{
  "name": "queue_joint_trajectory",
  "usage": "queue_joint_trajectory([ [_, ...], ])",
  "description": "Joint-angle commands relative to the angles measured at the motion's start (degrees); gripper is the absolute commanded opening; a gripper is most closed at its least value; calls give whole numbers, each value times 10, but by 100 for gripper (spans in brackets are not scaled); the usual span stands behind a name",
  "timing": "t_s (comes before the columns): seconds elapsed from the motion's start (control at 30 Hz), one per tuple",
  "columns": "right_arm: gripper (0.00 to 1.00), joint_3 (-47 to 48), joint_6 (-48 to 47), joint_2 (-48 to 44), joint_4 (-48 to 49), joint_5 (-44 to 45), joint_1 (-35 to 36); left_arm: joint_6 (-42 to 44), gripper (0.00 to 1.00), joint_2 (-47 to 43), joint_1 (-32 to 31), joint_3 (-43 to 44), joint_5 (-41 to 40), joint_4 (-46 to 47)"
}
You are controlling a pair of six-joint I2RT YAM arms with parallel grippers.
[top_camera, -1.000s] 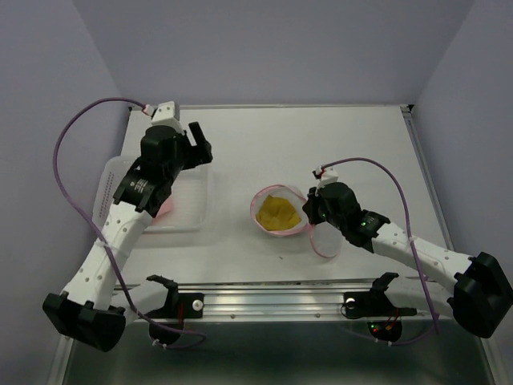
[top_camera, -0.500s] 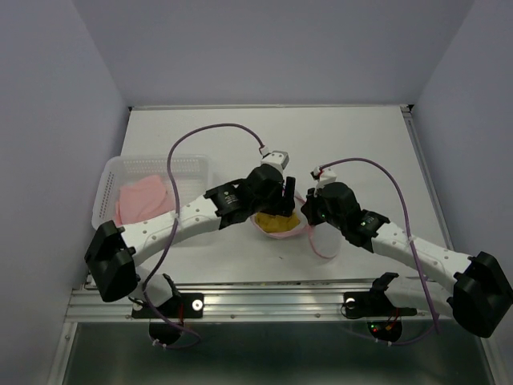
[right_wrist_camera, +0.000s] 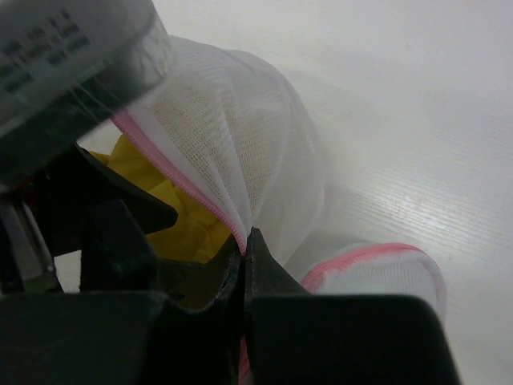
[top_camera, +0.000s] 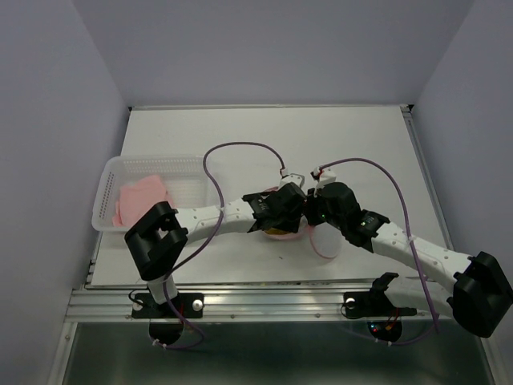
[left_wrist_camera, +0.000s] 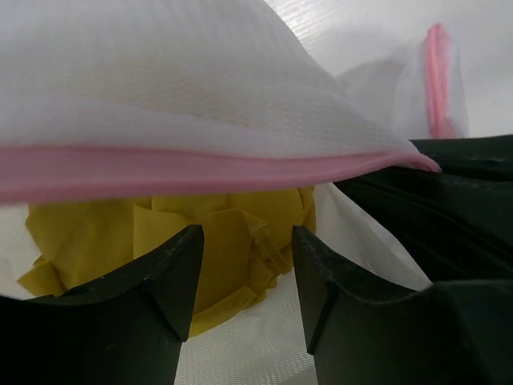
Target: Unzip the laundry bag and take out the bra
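The laundry bag [top_camera: 325, 241] is lying on the white tabletop [top_camera: 345, 144] just below the middle of the top view, with both arms meeting over it. The right arm [top_camera: 401, 241] is angling in from the lower right. In its wrist view the right jaws are pressed together, pinching the pink zipper trim [right_wrist_camera: 200, 204] at the bottom centre of the frame and holding the white mesh up like a tent.

The left arm [top_camera: 216, 216] is stretching in from the lower left. Its wrist view is looking under the raised trim into the open bag. There the left jaws are spread, one finger [left_wrist_camera: 172, 277] on each side of the yellow bra [left_wrist_camera: 232, 228], and whether they are touching it cannot be told. The bra is sitting inside the bag, crumpled against the mesh floor.

At the left edge of the top view, well apart from the bag, a white plastic basket [top_camera: 108, 172] is holding a pink cloth [top_camera: 140, 199].
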Motion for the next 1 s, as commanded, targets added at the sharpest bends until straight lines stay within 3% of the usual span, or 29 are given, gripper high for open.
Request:
queue_joint_trajectory([
  [0.0, 1, 9, 3, 2, 6, 2, -2, -7, 60, 9, -15, 3, -2, 23],
  [0.1, 1, 10, 1, 2, 6, 2, -2, -11, 65, 15, -18, -4, 9, 34],
  [0.13, 1, 10, 1, 2, 6, 1, -2, -11, 74, 16, -18, -6, 12, 37],
  [0.23, 1, 9, 1, 2, 6, 3, -2, -11, 86, 14, -20, -12, 15, 41],
  [0.5, 1, 12, 2, 9, 2, 10, -2, -19, 85, 42, -25, -24, 9, 44],
  [0.8, 1, 11, 5, 9, 1, 14, -2, -36, 67, 66, -26, -68, -7, 62],
  [0.97, 1, 9, 5, 9, 1, 17, -2, -40, 26, 48, -28, -72, -17, 65],
])
